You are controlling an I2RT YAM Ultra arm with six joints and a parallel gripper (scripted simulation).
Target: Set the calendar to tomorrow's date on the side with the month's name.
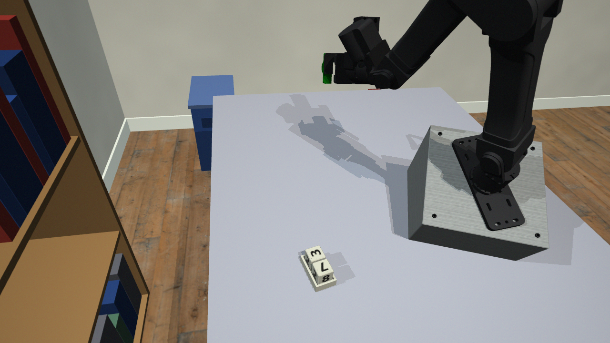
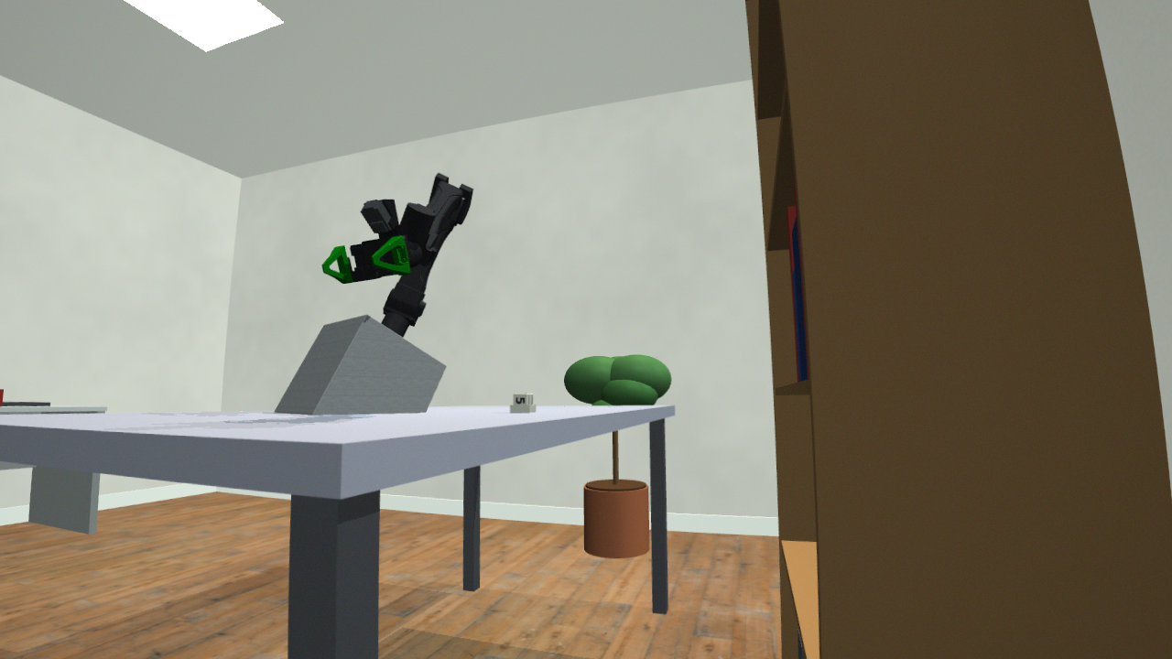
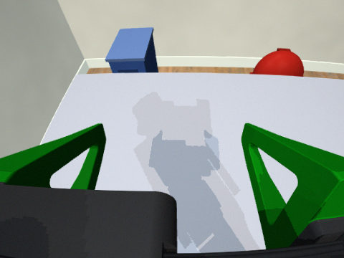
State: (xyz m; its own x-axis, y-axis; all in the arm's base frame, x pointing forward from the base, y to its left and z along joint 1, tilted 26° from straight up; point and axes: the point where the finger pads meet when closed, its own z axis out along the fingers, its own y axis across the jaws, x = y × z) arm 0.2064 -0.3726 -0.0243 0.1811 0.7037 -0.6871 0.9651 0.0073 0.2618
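The top view is the only one that shows the calendar clearly: a small cream tray [image 1: 308, 270] sits low in the frame, left of centre, on the grey bench [image 1: 298, 191], holding two cubes side by side. The upper cube [image 1: 315, 253] shows a 3 on top, the lower cube [image 1: 323, 267] a 7 on top and an 8 on the face toward the lower edge. The side with the month's name cannot be read from here.

In the exterior view the calendar is only a tiny pale block slightly left of centre, near the bench's far edge; its digit is too small to be sure of. That view shows instead the arm [image 2: 417, 253] rising from a tilted-looking grey base block [image 2: 360, 372], with the gripper [image 2: 363, 262] high in the upper left, well apart from the calendar.

The wrist view shows what neither other view does: the two green fingers spread as wide as they go, with only bare bench and the arm's shadow between them, holding nothing. The calendar is out of this view.

Around the scene: a blue cabinet [image 1: 208, 115] behind the bench's far left corner, a red rounded object [image 3: 279, 63] beyond the far edge, a brown bookshelf [image 1: 46, 179] filling the left of the top view, and a potted plant [image 2: 616, 459] behind the bench. Nothing stands between gripper and calendar.
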